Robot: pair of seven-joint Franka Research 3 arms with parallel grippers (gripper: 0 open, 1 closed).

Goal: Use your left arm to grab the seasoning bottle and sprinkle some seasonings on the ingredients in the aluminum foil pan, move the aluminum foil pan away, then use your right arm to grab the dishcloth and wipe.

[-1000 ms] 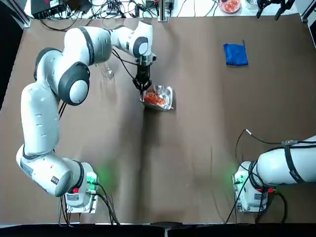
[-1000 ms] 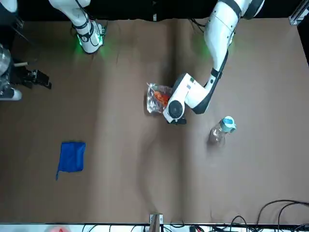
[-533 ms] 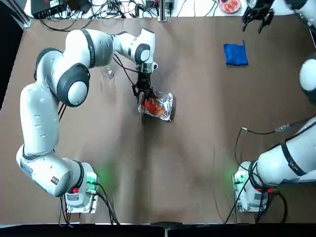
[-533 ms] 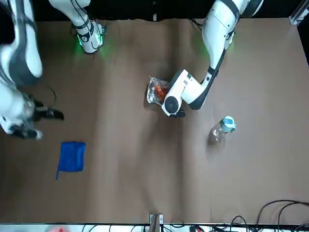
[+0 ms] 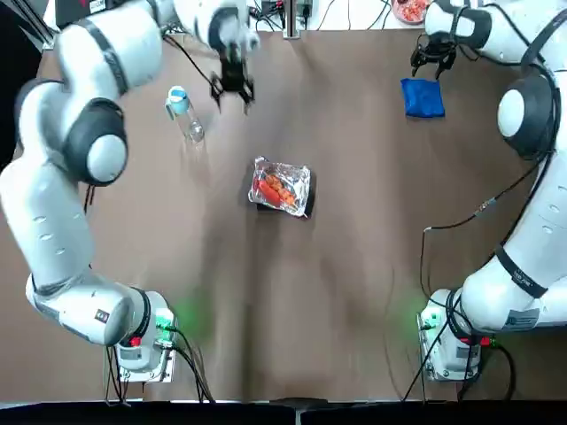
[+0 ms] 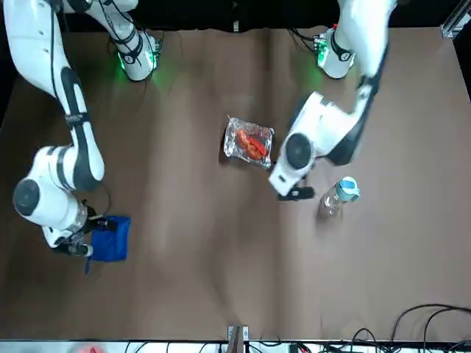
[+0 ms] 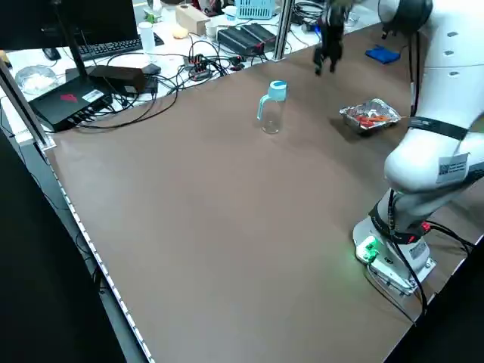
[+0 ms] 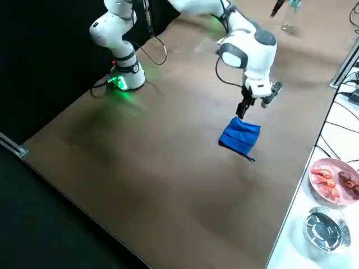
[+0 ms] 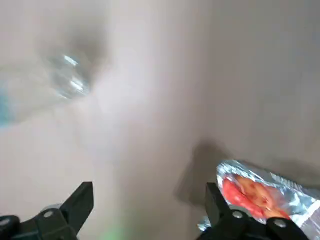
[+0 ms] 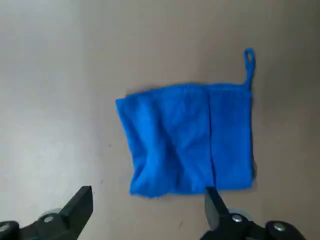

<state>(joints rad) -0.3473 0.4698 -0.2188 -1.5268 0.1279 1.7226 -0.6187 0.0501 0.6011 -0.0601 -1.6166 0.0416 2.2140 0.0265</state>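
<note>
The aluminum foil pan (image 5: pixel 282 187) with red-orange ingredients (image 6: pixel 251 145) lies mid-table, nothing touching it. The seasoning bottle (image 5: pixel 182 112), clear with a light-blue cap, stands left of the pan. My left gripper (image 5: pixel 232 88) hangs open and empty between bottle and pan, toward the table's far side; its wrist view shows the pan (image 9: pixel 262 192) behind one open finger and the blurred bottle (image 9: pixel 65 82). The blue dishcloth (image 5: pixel 423 97) lies flat at the far right. My right gripper (image 5: pixel 434 60) hovers open just past the cloth's far edge; the cloth (image 10: pixel 190 137) fills its wrist view.
A round dish of reddish food (image 8: pixel 334 179) and a small metal bowl (image 8: pixel 324 226) sit on the white bench beyond the table's far edge. Cables and black boxes (image 7: pixel 83 102) line that far edge too. Brown tabletop spreads between the pan and both arm bases.
My left gripper has left the pan's edge and moved toward the far side, open. My right arm has come down toward the dishcloth.
</note>
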